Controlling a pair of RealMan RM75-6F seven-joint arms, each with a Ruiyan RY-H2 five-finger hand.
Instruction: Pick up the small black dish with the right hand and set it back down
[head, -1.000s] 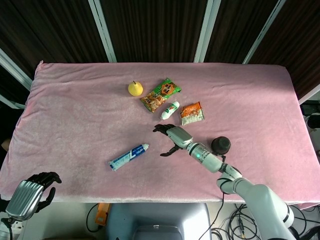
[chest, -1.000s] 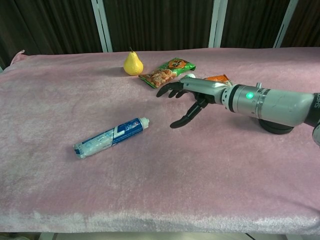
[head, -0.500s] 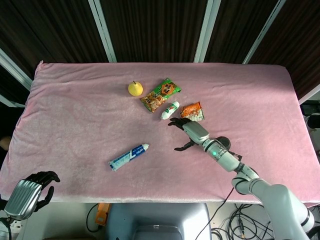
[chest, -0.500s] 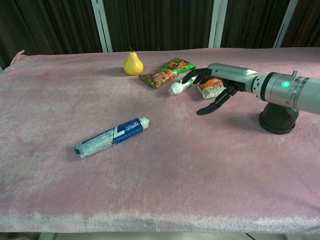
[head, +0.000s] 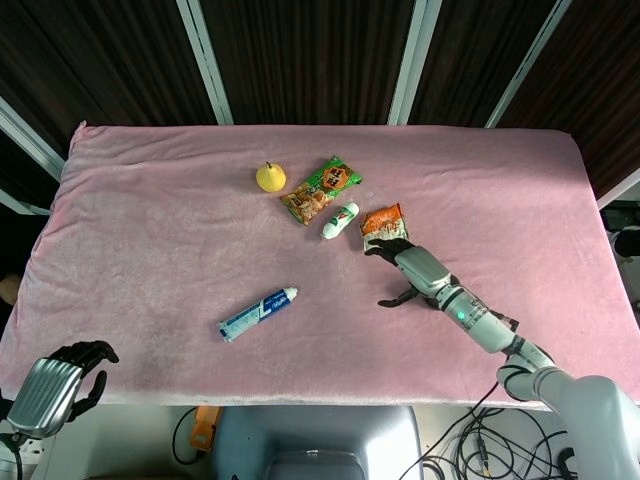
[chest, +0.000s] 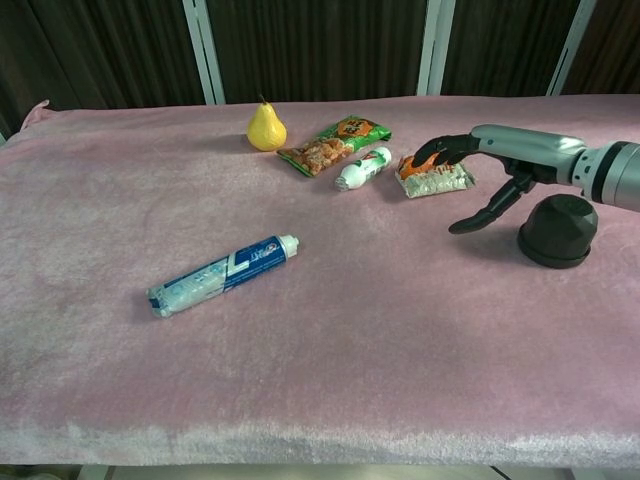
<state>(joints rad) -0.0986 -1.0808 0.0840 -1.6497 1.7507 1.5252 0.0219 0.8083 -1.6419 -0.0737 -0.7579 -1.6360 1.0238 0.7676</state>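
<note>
Pink cloth, head view: the table cover (head: 150, 250) carries a pear (head: 270, 177), a green snack bag (head: 321, 189), a small white bottle (head: 339, 220), an orange packet (head: 384, 224) and a toothpaste tube (head: 257, 313).
Right hand, head view: the right hand (head: 408, 270) hangs just near of the orange packet, fingers spread wide, holding nothing.
Dish, head view: hidden under the right forearm, so I cannot place it here.
Left hand, head view: the left hand (head: 68, 374) sits off the near left table edge, fingers curled in on nothing.
Chest view: the small black dish (chest: 557, 230) sits upside down at the far right; the right hand (chest: 487, 175) is open, thumb just left of the dish.
Change: a second ago the hand was mid-table; it has swung right to the dish.
Meaning: the approach looks nearly done, the grasp not yet made.
</note>
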